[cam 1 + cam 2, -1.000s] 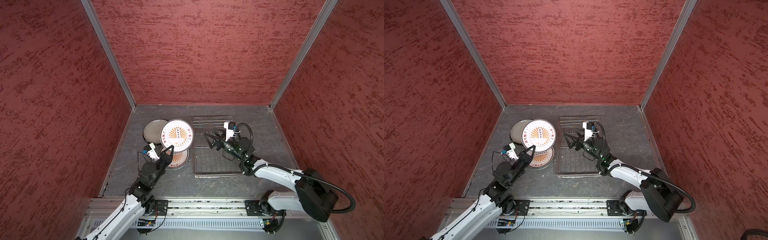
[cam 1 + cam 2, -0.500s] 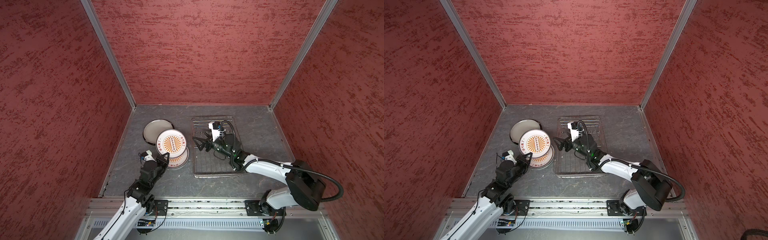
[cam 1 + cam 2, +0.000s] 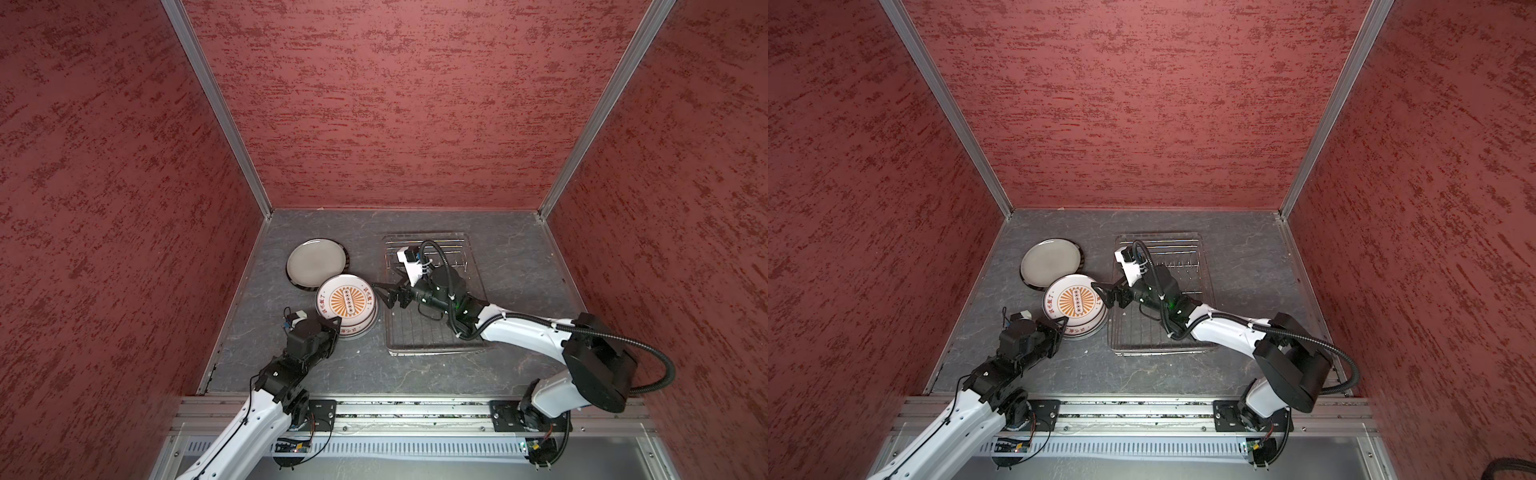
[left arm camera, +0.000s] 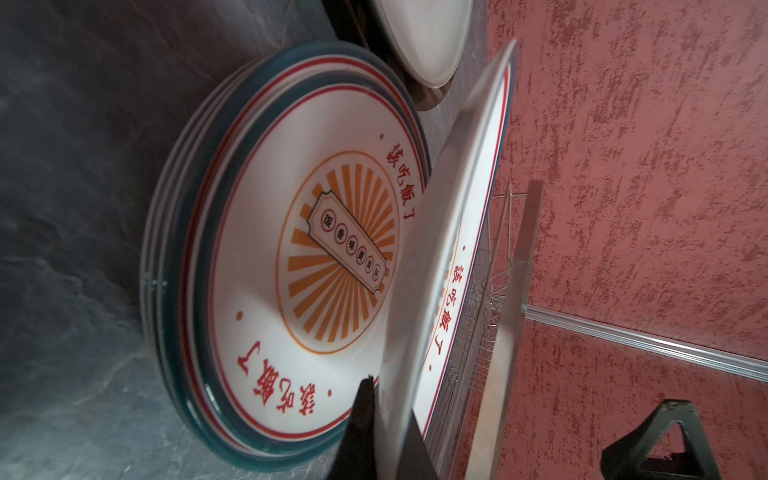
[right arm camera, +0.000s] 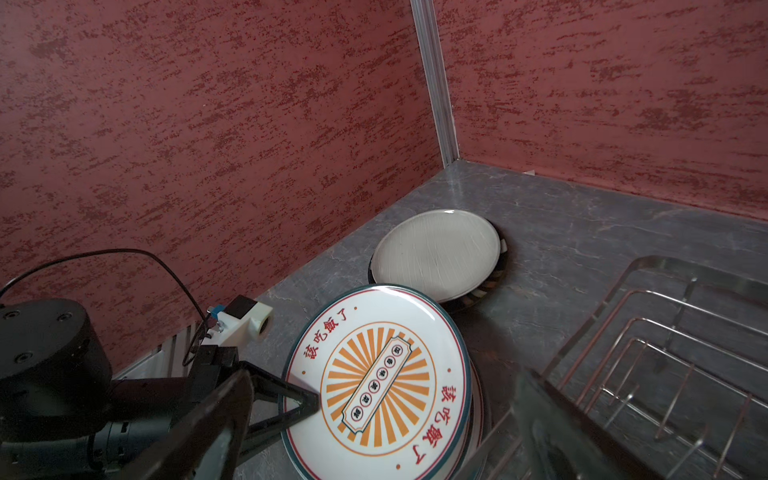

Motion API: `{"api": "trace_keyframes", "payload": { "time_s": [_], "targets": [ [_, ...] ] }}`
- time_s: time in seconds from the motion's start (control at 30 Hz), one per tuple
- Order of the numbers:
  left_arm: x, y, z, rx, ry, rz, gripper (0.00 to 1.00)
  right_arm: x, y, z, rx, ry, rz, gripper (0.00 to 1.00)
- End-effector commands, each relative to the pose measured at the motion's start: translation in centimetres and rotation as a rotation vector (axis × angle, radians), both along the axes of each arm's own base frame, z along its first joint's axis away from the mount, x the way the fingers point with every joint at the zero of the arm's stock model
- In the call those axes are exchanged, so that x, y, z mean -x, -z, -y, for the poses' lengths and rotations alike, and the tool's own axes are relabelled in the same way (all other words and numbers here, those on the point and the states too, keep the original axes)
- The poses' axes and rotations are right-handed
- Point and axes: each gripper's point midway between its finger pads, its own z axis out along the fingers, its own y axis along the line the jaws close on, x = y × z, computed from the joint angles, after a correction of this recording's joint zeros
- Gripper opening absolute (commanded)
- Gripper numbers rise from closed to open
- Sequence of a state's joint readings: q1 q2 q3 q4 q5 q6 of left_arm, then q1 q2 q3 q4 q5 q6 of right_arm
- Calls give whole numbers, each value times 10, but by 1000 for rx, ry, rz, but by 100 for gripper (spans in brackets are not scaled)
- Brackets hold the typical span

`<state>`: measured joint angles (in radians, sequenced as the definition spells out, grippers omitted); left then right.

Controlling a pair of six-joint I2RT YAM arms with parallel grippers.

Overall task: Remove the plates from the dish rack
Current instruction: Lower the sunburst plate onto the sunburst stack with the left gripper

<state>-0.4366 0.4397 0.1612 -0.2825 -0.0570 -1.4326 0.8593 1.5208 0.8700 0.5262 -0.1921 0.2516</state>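
Left claw (image 3: 334, 322): clenched tight on the near rim of the sunburst plate (image 3: 348, 300).
Sunburst plate: white with orange rays and red letters. It is tilted and held over a pile of plates (image 4: 249, 291) that look just the same.
Pile of plates: lies flat on the grey table (image 3: 519, 270), just left of the dish rack (image 3: 415, 336).
Right claw (image 3: 381, 295): jaws wide apart, gripping nothing. It is just beside the right edge of the sunburst plate, over the left rim of the rack.
White plate (image 3: 316, 262): plain, behind the pile, lying on a dark plate (image 5: 490, 286).
Dish rack: silver wire, flat on the table, under the right arm.
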Motion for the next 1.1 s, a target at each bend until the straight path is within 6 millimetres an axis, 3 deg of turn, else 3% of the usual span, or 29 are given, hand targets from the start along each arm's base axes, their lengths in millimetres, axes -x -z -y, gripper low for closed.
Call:
{"api": "trace_keyframes", "payload": {
  "time_s": [0.0, 0.8, 1.07],
  "targets": [
    [-1, -18, -1, 38, -37, -8, 0, 2, 3, -3, 72, -13, 20, 99],
    [-4, 0, 2, 12, -81, -115, 0, -7, 12, -3, 121, 32, -8, 97],
    [-4, 1, 1, 10, -85, -113, 29, -5, 11, -2, 114, 31, -7, 97]
  ]
}}
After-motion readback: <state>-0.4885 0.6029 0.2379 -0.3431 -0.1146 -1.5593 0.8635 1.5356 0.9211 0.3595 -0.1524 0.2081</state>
